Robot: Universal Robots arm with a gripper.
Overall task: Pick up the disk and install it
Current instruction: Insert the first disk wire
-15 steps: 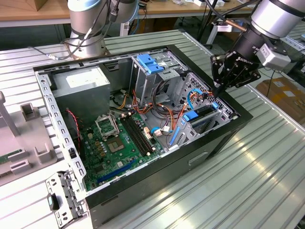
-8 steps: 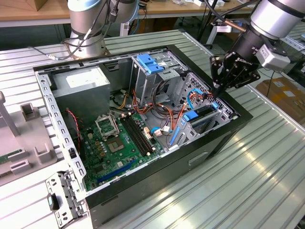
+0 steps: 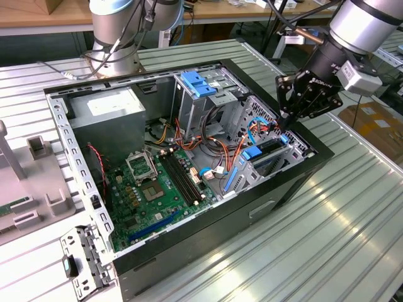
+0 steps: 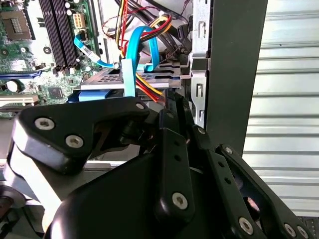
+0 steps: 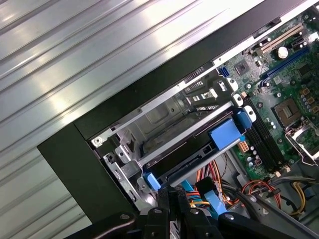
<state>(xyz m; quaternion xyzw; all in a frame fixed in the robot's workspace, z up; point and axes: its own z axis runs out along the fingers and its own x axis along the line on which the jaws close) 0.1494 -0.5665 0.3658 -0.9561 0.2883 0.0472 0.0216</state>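
— One thing to settle: where is the flat grey metal disk with bright blue plastic rails (image 5: 199, 149)?

— Already inside the open black computer case (image 3: 296, 182), in its metal drive bay by the front wall. The black gripper (image 3: 283, 123) hangs just above, fingers narrowed together, apparently holding something.

— Step?

— Seating it, I judge; pressing fully home remains.

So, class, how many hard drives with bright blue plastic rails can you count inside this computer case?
1: the grey metal disk with bright blue rails lies in the drive bay at the black case's corner, by the gripper. Others may be hidden.
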